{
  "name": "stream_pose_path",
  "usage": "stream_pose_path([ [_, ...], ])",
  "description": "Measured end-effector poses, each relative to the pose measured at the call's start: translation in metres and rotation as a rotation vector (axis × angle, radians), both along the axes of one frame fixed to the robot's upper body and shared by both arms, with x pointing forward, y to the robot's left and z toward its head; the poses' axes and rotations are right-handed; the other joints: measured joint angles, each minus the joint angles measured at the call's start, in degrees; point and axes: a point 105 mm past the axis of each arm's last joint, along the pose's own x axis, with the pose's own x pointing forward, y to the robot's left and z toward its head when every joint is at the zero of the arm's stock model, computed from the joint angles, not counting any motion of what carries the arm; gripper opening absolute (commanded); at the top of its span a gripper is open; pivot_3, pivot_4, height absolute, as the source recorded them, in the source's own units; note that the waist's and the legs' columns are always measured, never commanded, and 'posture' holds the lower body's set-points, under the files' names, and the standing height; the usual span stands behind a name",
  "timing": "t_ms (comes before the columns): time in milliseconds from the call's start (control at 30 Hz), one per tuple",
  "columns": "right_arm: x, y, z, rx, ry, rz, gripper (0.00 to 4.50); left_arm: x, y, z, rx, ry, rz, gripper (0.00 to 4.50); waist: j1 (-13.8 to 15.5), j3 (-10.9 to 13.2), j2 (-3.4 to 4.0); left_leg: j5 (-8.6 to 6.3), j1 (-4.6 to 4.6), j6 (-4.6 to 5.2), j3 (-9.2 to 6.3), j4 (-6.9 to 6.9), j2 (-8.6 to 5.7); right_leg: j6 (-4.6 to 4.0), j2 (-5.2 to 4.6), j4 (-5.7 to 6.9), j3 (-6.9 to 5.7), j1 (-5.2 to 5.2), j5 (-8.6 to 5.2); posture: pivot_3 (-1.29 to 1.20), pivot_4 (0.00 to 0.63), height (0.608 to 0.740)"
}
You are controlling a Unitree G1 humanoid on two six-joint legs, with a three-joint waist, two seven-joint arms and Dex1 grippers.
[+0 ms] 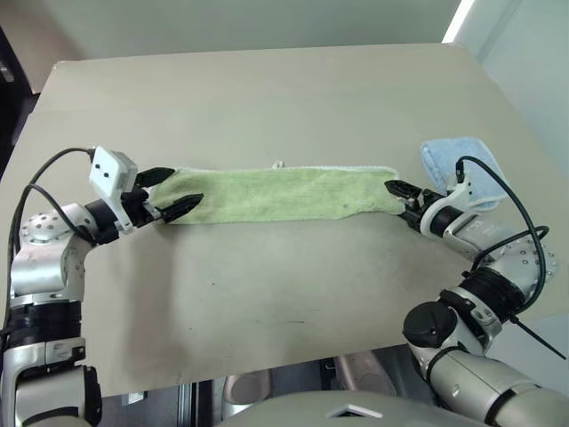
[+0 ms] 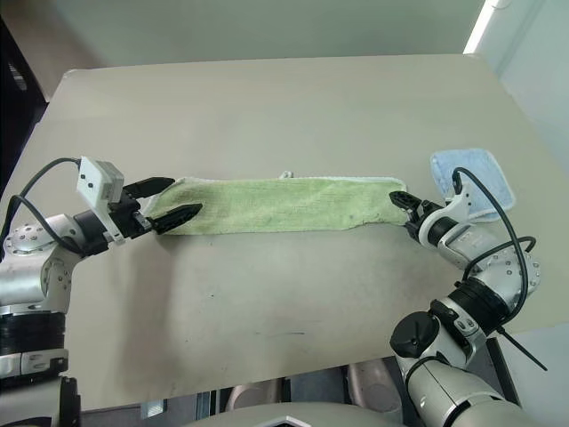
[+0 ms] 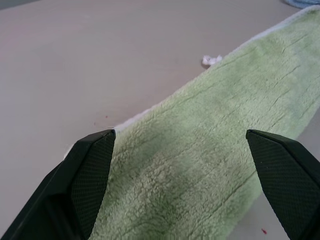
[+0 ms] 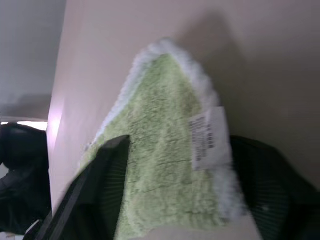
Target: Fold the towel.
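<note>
The towel [image 1: 284, 194], light green with a white stitched edge, lies as a long narrow strip across the middle of the table [image 1: 267, 98]. Its small white loop tag [image 1: 277, 165] sticks out at the far edge. My left gripper [image 1: 188, 184] is open, its two fingers standing either side of the towel's left end, just above the cloth. My right gripper [image 1: 398, 201] is at the towel's right end. In the right wrist view its fingers [image 4: 100, 180] stand apart with the towel's end and a white printed label [image 4: 207, 137] between them.
A smaller pale blue cloth [image 1: 453, 165] lies just beyond the towel's right end, close to my right wrist. The table's front edge [image 1: 267, 356] runs near my arms, and bare tabletop stretches behind the towel.
</note>
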Motion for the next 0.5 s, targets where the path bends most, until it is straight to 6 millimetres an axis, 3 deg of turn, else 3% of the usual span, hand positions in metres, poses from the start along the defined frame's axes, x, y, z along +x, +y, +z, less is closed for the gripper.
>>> stream_pose_path([
  [200,-0.0001,-0.0021,0.0018,0.006,-0.001,-0.008,0.04,-0.0004,-0.0022,0.0022,0.005,-0.009,-0.007,4.5,-0.01,0.01,0.01,-0.05,0.0,0.1,0.01,-0.02,0.01,-0.02,0.03,0.0,0.0,-0.02,-0.02,0.0,0.15,0.74],
  [367,0.0003,-0.0054,0.0055,-0.003,-0.011,-0.018,0.04,-0.0003,-0.0027,0.0019,0.003,-0.009,-0.007,4.5,-0.01,0.01,0.02,-0.05,0.0,0.1,0.0,-0.01,0.0,-0.01,0.03,0.0,0.0,-0.01,-0.02,0.0,0.15,0.74],
  [500,0.0001,-0.0076,0.0062,-0.013,-0.012,-0.02,0.96,0.0,-0.0039,0.0011,-0.004,-0.009,-0.01,4.5,0.0,0.01,0.02,-0.05,0.0,0.1,0.0,-0.01,0.01,-0.01,0.03,0.0,0.0,-0.01,-0.02,0.0,0.15,0.74],
])
